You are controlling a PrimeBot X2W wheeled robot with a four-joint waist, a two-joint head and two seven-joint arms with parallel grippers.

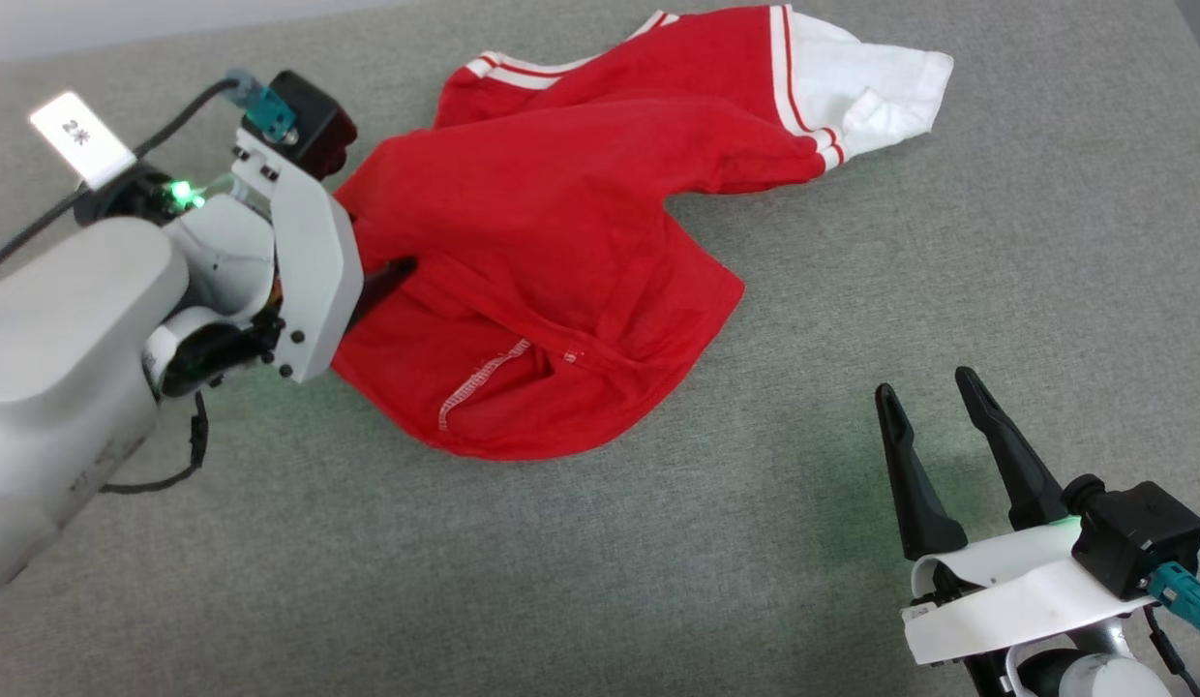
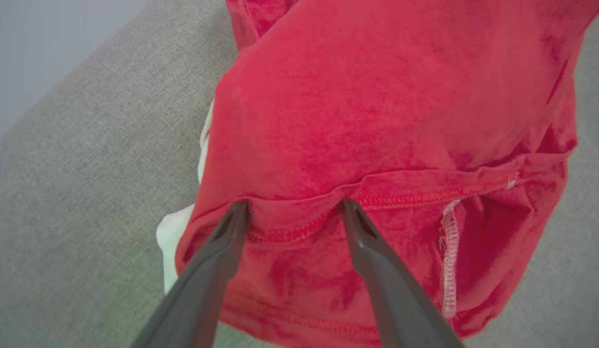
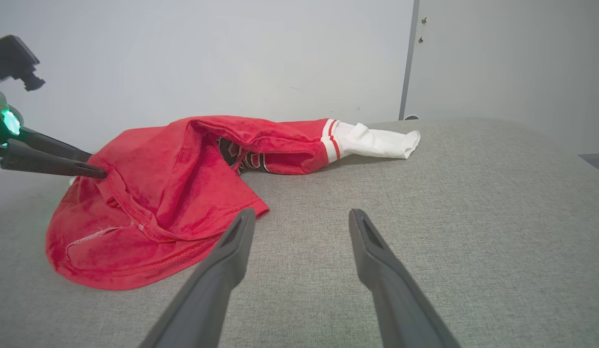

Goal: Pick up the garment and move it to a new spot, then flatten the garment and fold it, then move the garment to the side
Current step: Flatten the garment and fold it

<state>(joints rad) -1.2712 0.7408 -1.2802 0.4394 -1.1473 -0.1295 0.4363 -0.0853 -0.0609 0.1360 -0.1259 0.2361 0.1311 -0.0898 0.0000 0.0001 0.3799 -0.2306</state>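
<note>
Grey tabletop (image 1: pixel 658 581), garment (image 1: pixel 561 223) crumpled near far edge, nothing folded yet; left hand (image 2: pixel 293 205) spread at hem, right hand (image 1: pixel 926 387) spread.

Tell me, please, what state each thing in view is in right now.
garment, crumpled, not yet flattened, lying on the grey surface.
left gripper, open, tips pressed into a fold of the garment.
right gripper, open, empty, apart from the garment.
</note>
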